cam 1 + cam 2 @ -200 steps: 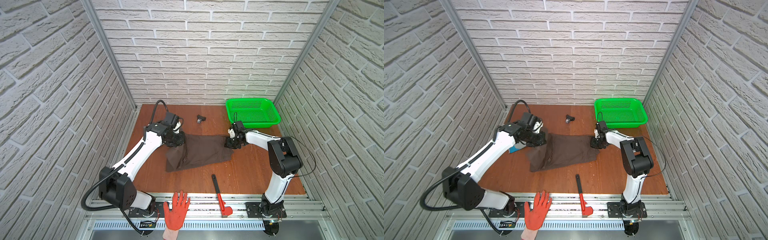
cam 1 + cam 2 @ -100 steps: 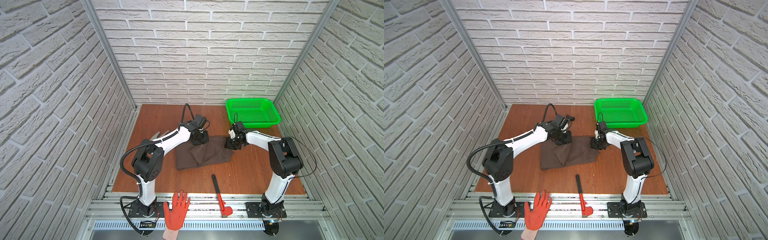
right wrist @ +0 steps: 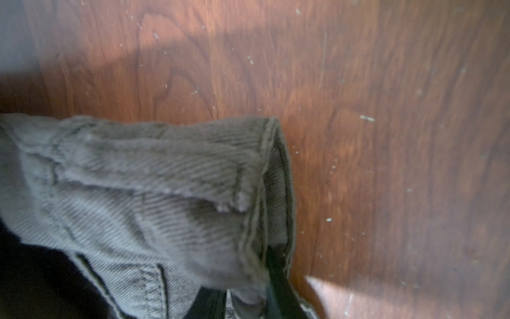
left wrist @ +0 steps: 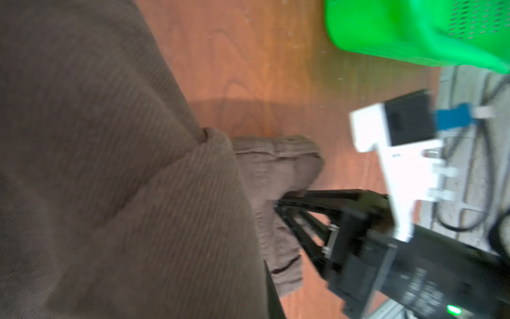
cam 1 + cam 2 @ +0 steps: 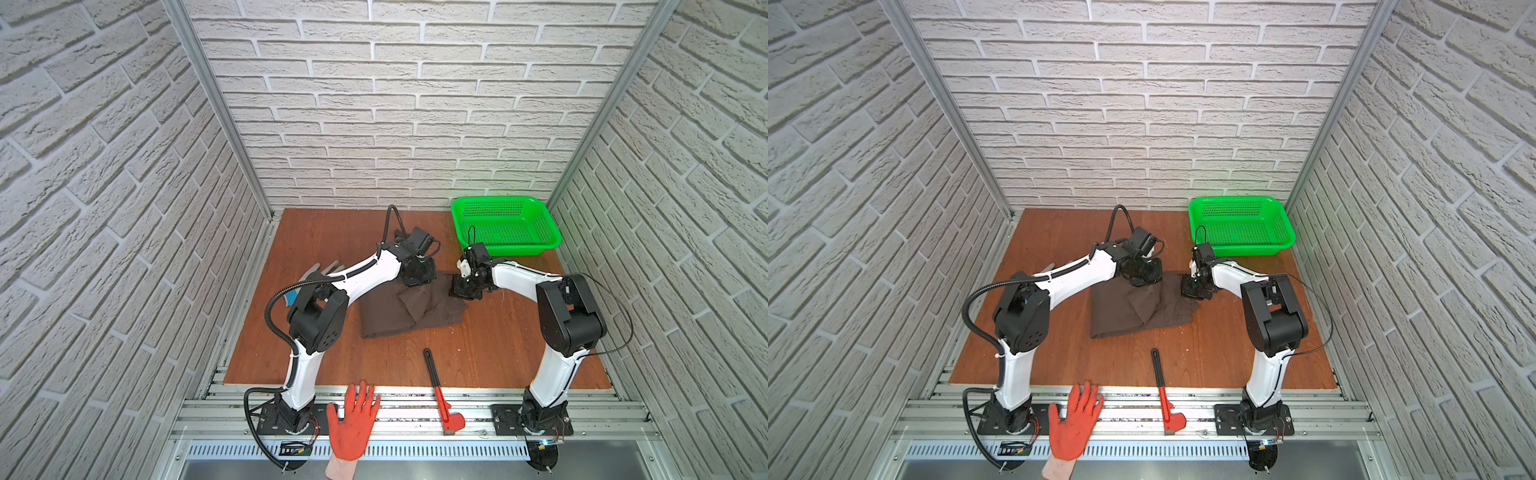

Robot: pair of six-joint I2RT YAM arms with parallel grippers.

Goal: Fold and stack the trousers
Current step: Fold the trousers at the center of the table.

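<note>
Centre: trousers — basket behind right, wrench in front.

Dark brown trousers are lying folded in the middle of the worktop. The left hand is gripping them and drawing the held part over to the right; the right hand is touching their far right corner. A green basket is sitting in the far right corner. A red pipe wrench is lying across the near edge, an orange glove beside it.
</note>
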